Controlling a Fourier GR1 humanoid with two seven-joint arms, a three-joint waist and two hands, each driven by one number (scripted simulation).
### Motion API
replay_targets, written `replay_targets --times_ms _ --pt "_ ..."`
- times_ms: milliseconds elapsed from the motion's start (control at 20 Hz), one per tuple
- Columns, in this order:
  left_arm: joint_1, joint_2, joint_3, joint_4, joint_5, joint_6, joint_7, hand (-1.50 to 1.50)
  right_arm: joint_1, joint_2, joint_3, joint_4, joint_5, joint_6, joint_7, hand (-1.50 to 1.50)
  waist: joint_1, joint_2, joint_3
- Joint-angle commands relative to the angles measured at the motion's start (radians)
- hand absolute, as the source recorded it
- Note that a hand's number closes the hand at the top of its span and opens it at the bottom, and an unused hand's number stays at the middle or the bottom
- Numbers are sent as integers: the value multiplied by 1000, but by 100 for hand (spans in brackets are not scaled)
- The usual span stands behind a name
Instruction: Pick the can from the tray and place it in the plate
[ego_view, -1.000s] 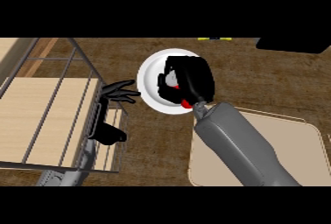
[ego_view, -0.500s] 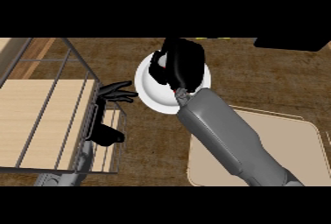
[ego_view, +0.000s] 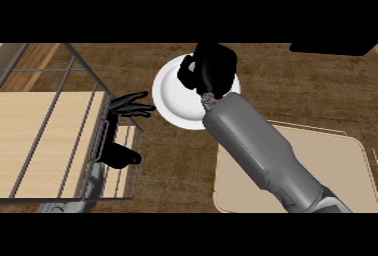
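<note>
The white plate (ego_view: 173, 97) lies on the brown counter at upper centre. My right hand (ego_view: 212, 67) hovers over the plate's far right rim with its fingers curled downward. Only a small red bit (ego_view: 210, 100) peeks out at the wrist end, and most of the rest of the can is hidden under the hand. The can's grey end also shows between the thumb and fingers. The beige tray (ego_view: 332, 160) at the lower right has nothing on its visible part, and my right forearm crosses it. My left hand (ego_view: 127, 107) rests open beside the wire rack, left of the plate.
A wire rack (ego_view: 81, 90) over a light wooden board (ego_view: 37, 140) fills the left side. A dark object (ego_view: 332, 47) sits at the counter's far right edge.
My right hand has moved away from me, from over the plate's middle to its far rim. The left hand has not moved.
</note>
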Motion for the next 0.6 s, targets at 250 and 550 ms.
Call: replay_targets --times_ms 250,550 --pt "111 16 35 145 -16 58 162 0 8 2 -61 143 -146 33 -52 150 9 33 -9" --pt "118 15 32 136 -11 50 170 0 46 2 -96 221 -287 133 -134 -150 17 34 -8"
